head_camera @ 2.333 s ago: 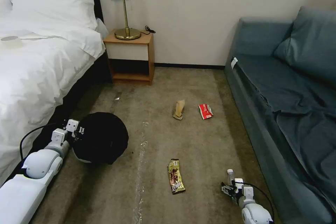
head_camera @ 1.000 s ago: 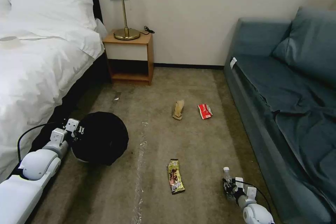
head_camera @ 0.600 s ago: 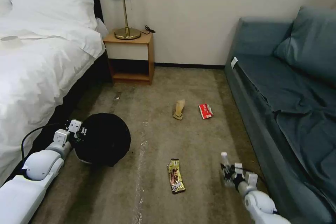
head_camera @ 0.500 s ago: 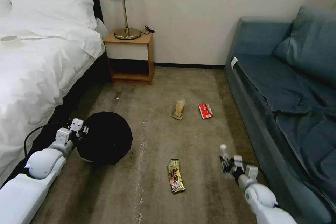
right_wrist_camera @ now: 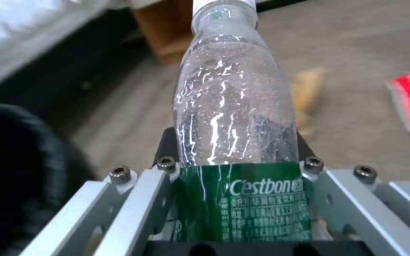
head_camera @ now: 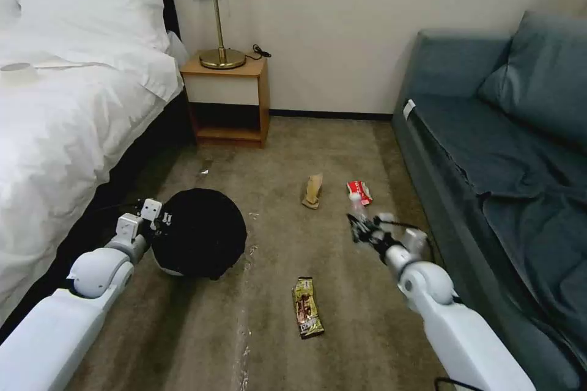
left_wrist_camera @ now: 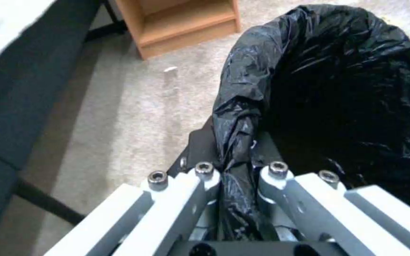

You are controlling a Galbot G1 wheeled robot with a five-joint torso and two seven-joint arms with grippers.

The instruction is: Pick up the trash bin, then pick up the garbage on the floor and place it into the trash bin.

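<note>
Trash bin [head_camera: 200, 243]: sitting near the bed [head_camera: 61, 116], just off its dark side panel, black liner bunched over the rim so the top looks like a black dome from the head cam.
Left gripper [left_wrist_camera: 237, 174]: pinched tight on the folded liner at the bin's rim, on the side facing the bed. Wrist cam shows the crinkly plastic squeezed between both fingers, barely any gap.
Bottle [right_wrist_camera: 236, 117]: clear plastic, green label, white cap. It's up off the carpet, on the far side of the bin from the bed, cap end pointing away from the wrist.
Right gripper [head_camera: 365, 231]: clamped around the bottle's labelled part, fingers pressed against both sides of the label.
Snack wrapper [head_camera: 307, 307]: yellow-brown, flat on the carpet, away from the bed past the bin, closer to the robot than the bottle.
Paper bag [head_camera: 313, 191]: crumpled tan thing on the carpet, well apart from the bed, out towards the sofa [head_camera: 507, 153].
Red packet [head_camera: 359, 192]: just beside the paper bag, on the side away from the bed, right by the bottle's cap in the head view.
</note>
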